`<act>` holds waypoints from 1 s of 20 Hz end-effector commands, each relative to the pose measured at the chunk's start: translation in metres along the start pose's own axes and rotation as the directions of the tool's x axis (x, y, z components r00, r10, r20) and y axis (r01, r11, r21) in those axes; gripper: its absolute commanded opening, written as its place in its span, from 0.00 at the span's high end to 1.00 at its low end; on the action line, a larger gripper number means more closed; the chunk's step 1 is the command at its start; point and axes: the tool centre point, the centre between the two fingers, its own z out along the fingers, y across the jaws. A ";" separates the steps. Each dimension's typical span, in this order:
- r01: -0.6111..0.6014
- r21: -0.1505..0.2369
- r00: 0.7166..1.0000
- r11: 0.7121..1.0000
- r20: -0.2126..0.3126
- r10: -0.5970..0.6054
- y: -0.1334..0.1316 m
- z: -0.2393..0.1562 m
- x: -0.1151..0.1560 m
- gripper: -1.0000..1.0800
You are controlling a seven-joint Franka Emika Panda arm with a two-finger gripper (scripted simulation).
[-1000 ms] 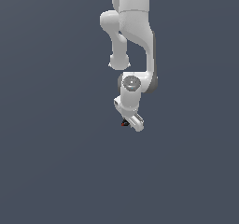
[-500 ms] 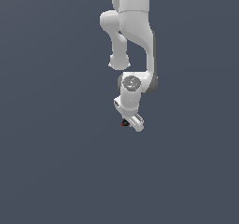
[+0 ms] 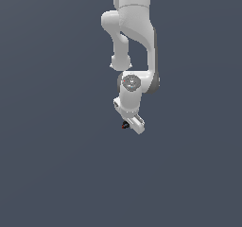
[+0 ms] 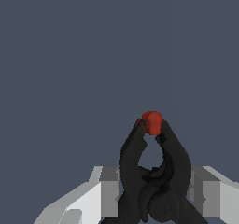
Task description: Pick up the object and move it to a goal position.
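Observation:
The object (image 4: 140, 157) is a small black clamp-like item with a red tip (image 4: 151, 122). In the wrist view it fills the gap between my two white fingers (image 4: 108, 185). My gripper (image 4: 155, 190) is shut on the object. In the exterior view the gripper (image 3: 130, 125) hangs below the white arm, mid-picture, and the object (image 3: 125, 125) shows as a tiny black and red speck on its exterior view's left side. No goal marker shows in either view.
The white arm (image 3: 134, 37) reaches down from the top of the exterior view. Around it there is only a plain dark blue-grey ground (image 3: 56, 164).

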 end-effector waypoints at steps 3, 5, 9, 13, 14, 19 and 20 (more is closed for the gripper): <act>-0.001 0.001 1.000 1.000 -0.001 0.001 -0.004 -0.023 0.017 1.00; -0.001 0.000 1.000 1.000 -0.001 0.001 -0.006 -0.036 0.027 1.00; -0.001 0.000 1.000 1.000 -0.001 0.001 -0.011 -0.066 0.049 1.00; -0.001 0.000 1.000 1.000 -0.002 0.001 -0.017 -0.099 0.074 1.00; -0.001 0.000 1.000 1.000 -0.002 0.001 -0.019 -0.107 0.080 1.00; -0.001 0.000 1.000 1.000 -0.002 0.001 -0.027 -0.147 0.110 1.00; -0.001 0.000 1.000 1.000 -0.002 0.001 -0.028 -0.154 0.116 1.00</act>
